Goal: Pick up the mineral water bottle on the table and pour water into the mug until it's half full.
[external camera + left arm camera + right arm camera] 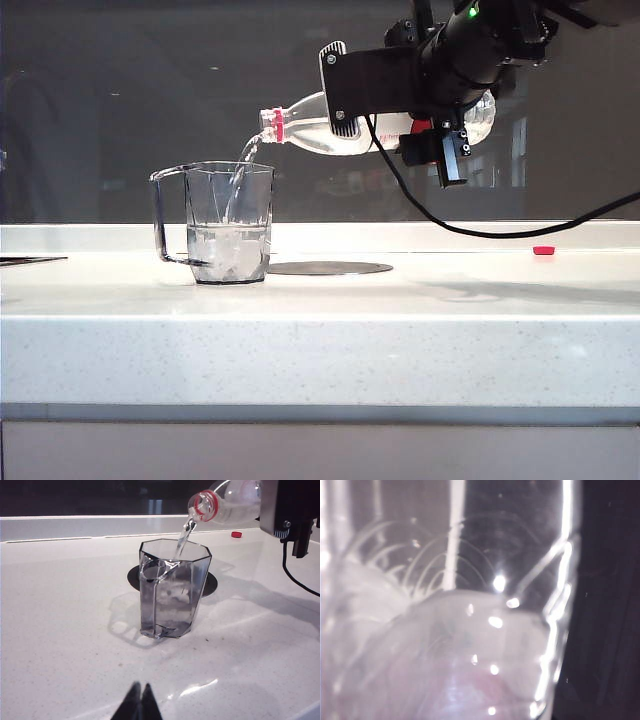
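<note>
Right gripper (400,125) clamped on the mineral water bottle (320,128), held nearly level above the table (320,350) with its open mouth tipped over the mug (230,225). Water (184,539) streaming into the mug, roughly half full. Left gripper (140,702) low over the table near the mug, fingertips together.

We see the mug (230,225) standing near the counter's (320,350) left end with the right gripper (400,105) and tilted mineral water bottle (330,128) blocking the air above it, while the front edge and right stretch lie open.
</note>
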`<state>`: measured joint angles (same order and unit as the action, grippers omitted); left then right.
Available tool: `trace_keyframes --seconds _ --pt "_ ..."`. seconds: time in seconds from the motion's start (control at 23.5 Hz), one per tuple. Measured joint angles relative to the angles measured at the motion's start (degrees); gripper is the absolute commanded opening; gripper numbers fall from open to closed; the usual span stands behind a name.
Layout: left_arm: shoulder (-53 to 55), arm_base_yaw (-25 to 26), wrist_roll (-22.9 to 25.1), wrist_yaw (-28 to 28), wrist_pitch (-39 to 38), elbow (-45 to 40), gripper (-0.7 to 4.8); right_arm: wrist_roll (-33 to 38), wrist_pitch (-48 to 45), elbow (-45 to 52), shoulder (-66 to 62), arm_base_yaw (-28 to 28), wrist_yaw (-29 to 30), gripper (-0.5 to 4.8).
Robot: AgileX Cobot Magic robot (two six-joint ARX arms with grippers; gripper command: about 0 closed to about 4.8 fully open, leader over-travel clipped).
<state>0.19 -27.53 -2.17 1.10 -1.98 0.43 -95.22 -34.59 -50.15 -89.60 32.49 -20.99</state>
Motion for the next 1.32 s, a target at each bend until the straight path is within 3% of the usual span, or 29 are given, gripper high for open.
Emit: trace_keyframes --seconds 0.26,0.72,0.89,1.32 --pt "0.00 0.00 -0.02 0.02 0.00 0.00 -0.04 0.15 0.00 0.00 0.00 -0.02 0.00 3.04" --pt "0.00 0.00 0.00 0.02 0.00 0.00 -0.04 15.02 8.09 -0.04 0.04 1.92 0.15 3.03" --pt "0.00 0.00 -0.02 0.02 0.00 0.00 -0.04 25.81 8.41 -0.04 0.04 3.23 0.26 2.69" --pt "0.00 0.00 -0.02 0.02 0.00 0.00 -0.04 61.88 8.37 -0.04 0.04 2.97 -0.39 2.72"
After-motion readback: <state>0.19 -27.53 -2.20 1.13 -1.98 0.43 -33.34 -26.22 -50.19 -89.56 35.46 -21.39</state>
